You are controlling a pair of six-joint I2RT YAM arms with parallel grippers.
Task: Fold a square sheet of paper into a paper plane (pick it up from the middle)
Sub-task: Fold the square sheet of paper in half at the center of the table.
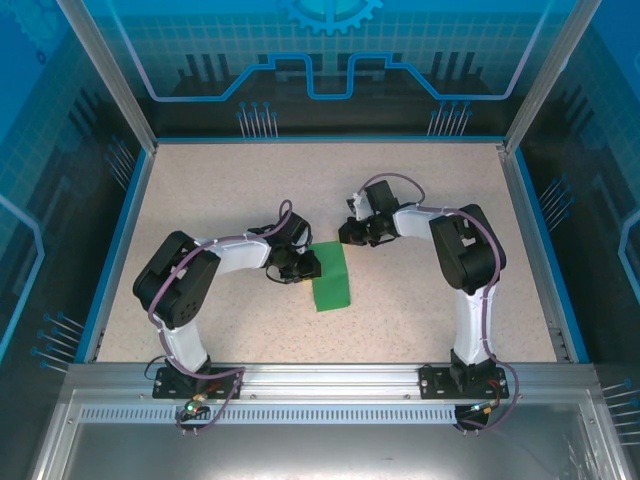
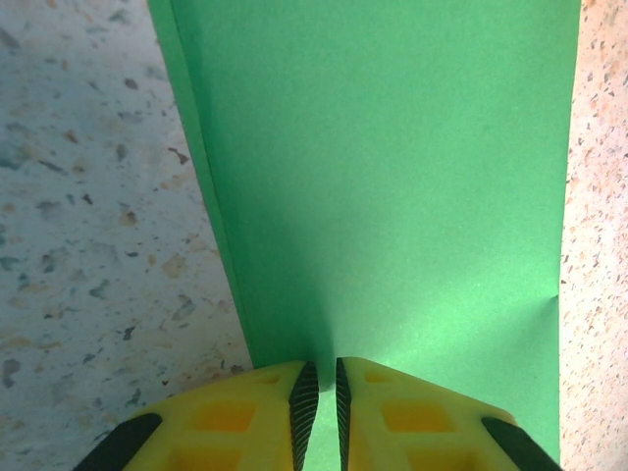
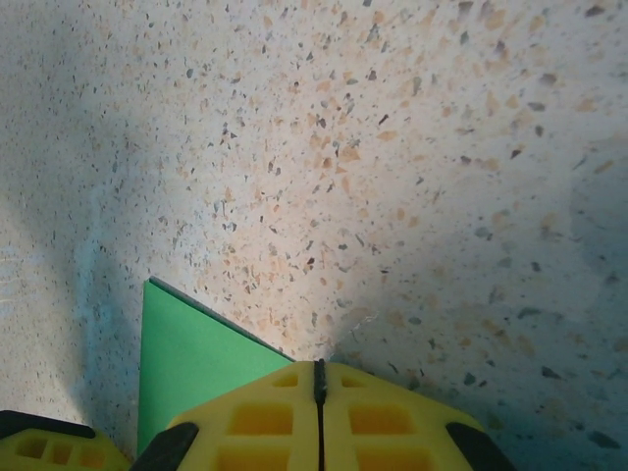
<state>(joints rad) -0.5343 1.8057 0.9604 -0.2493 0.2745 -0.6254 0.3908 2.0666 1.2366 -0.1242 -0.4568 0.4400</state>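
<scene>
Left jaws narrow, apparently on the folded, smooth green sheet [image 2: 392,177]; right jaws together

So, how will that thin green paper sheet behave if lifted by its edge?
Probably floppy: the thin green paper sheet lies flat, pinched at one edge by the left gripper. Likely very light, so it may slide on the speckled table.

Table [image 1: 430,190] is open across the far half and the near strip between the 2 arm bases. Centre is tight: left gripper [image 1: 309,268] at the left edge of the green paper sheet [image 1: 332,282], right gripper [image 1: 345,235] just past its far corner. 3 enclosure panels [image 1: 330,110] box in back and sides.
</scene>
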